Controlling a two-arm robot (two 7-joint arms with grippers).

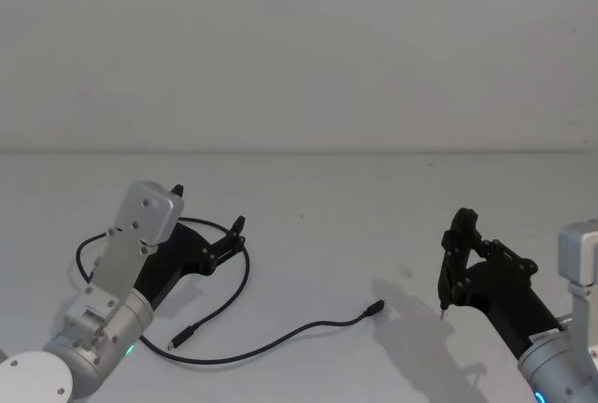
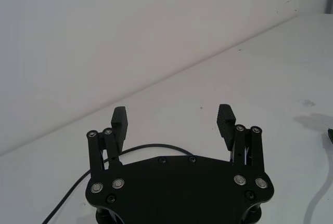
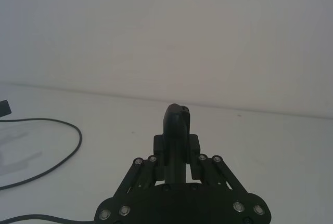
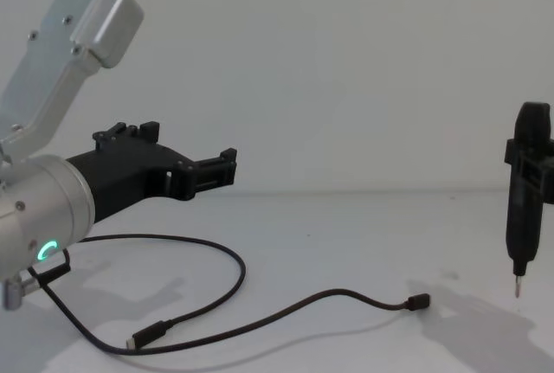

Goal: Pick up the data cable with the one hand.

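Hovering above the loop: left gripper (image 2: 173, 114), jaws spread wide and empty, apparently poised to descend. Data cable (image 1: 248, 267): slack on the surface (image 1: 308, 197), 1 loop beneath that gripper, tail trailing toward centre. Right gripper (image 3: 177, 146): held aside, jaws clamped on pen tool (image 4: 526, 200).

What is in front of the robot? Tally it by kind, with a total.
Long thin black flexible data cable: 1
Black pen-shaped tool with thin metal tip: 1
Black angular plastic grippers: 2, left gripper and right gripper
Total: 4
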